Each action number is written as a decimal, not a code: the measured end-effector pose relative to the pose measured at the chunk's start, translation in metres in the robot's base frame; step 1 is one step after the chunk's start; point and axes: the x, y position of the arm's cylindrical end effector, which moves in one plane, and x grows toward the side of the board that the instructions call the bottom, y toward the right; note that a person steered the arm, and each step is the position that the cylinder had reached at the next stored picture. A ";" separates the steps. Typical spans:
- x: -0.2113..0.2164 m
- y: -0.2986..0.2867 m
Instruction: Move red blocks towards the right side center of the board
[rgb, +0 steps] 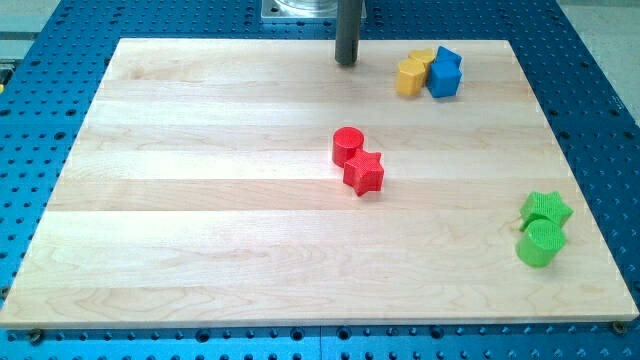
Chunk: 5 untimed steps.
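Note:
A red cylinder (347, 145) and a red star-shaped block (364, 172) touch each other near the middle of the wooden board (200, 220), the star just below and right of the cylinder. My tip (346, 62) stands near the view's top edge of the board, well above the red cylinder and apart from it. It touches no block.
A yellow block (412, 74) and a blue block (444, 72) sit together at the view's top right. A green star-shaped block (546, 210) and a green cylinder (540, 243) sit together near the right edge, lower down. Blue perforated table surrounds the board.

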 end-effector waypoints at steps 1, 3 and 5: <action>0.046 -0.011; 0.110 -0.006; 0.185 -0.023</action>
